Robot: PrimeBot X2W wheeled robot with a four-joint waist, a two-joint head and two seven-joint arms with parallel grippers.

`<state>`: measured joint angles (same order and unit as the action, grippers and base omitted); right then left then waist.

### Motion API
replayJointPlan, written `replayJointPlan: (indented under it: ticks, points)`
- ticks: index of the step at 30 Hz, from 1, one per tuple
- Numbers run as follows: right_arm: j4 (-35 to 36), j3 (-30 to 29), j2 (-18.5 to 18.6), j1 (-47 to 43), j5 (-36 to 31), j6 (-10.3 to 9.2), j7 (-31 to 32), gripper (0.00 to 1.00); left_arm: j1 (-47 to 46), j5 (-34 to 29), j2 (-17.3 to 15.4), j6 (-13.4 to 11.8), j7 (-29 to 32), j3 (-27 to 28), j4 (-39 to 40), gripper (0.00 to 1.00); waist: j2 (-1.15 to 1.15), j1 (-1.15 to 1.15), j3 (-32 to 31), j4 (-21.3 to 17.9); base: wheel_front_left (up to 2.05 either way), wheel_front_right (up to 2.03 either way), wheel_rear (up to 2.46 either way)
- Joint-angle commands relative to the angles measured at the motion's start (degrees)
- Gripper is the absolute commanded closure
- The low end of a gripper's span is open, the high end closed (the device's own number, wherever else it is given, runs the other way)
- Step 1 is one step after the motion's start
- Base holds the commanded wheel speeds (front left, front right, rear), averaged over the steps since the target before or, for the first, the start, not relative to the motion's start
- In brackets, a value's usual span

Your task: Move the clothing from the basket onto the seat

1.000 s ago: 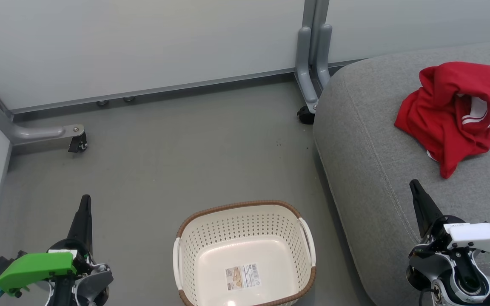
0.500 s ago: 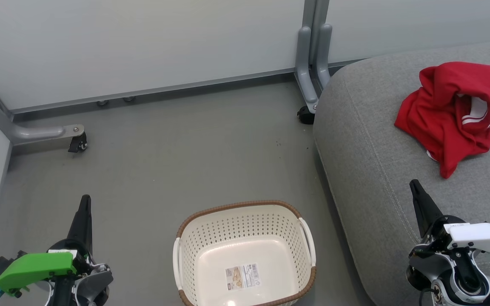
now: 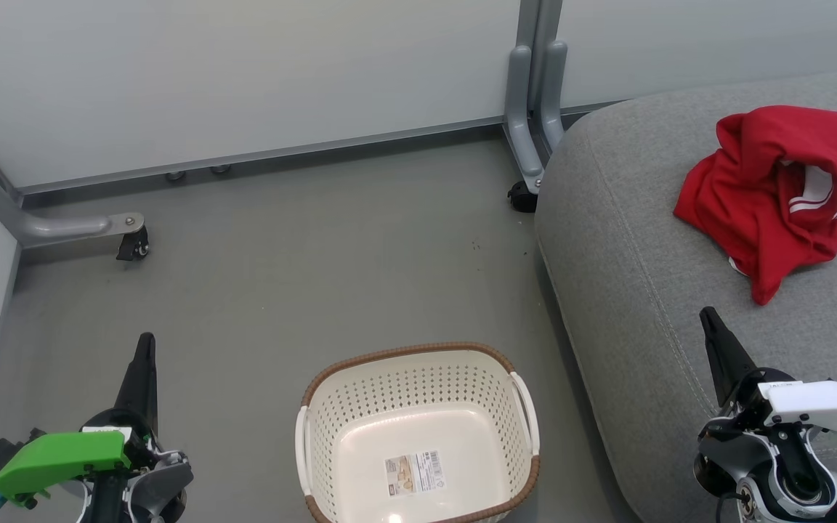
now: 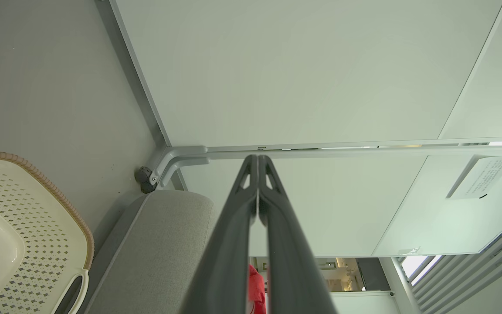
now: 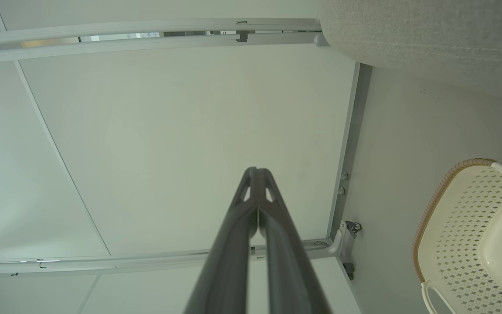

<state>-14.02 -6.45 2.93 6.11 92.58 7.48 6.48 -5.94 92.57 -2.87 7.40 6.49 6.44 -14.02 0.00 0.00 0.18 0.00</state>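
Note:
Red clothing (image 3: 778,192) with white stripes lies crumpled on the grey seat (image 3: 644,290) at the right; a sliver of the clothing (image 4: 256,290) shows behind my left fingers. The cream basket (image 3: 418,436) with a brown rim stands on the floor at bottom centre, holding nothing but a label; its rim (image 4: 37,181) and wall (image 5: 464,226) appear in both wrist views. My left gripper (image 3: 145,341) is shut and empty, left of the basket. My right gripper (image 3: 706,314) is shut and empty over the seat's front edge. Both wrist views show the fingertips pressed together (image 4: 258,158) (image 5: 256,171).
Pale partition walls close the back and left. Grey metal partition feet on castors stand at the left (image 3: 131,243) and beside the seat's corner (image 3: 524,192). Grey floor (image 3: 302,269) stretches between the basket and the wall.

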Motion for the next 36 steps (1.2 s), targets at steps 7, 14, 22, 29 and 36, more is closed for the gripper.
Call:
replayJointPlan:
  ticks: [7, 14, 22, 29, 36]
  points:
    - [-0.11, -0.12, 0.05, 0.32, -0.25, 0.02, 0.23, 1.0, -0.65, -0.26, -0.14, 0.17, 0.25, 0.18, 0.0, 1.0, 0.0, 0.0, 0.0, 0.0, 0.0, 0.0, 0.0]
    - [-0.11, -0.13, 0.04, 0.32, -0.27, 0.02, 0.25, 1.0, -0.65, -0.27, -0.13, 0.17, 0.26, 0.18, 0.0, 1.0, 0.0, 0.0, 0.0, 0.0, 0.0, 0.0, 0.0]
    - [-0.11, -0.14, 0.03, 0.32, -0.28, 0.02, 0.25, 1.0, -0.66, -0.29, -0.13, 0.17, 0.27, 0.19, 0.0, 1.0, 0.0, 0.0, 0.0, 0.0, 0.0, 0.0, 0.0]
    - [-0.11, -0.15, 0.03, 0.32, -0.29, 0.02, 0.26, 1.0, -0.66, -0.3, -0.12, 0.17, 0.28, 0.19, 0.0, 1.0, 0.0, 0.0, 0.0, 0.0, 0.0, 0.0, 0.0]
    - [-0.11, -0.15, 0.02, 0.33, -0.27, 0.02, 0.27, 1.0, -0.66, -0.3, -0.11, 0.17, 0.29, 0.2, 0.0, 1.0, 0.0, 0.0, 0.0, 0.0, 0.0, 0.0, 0.0]
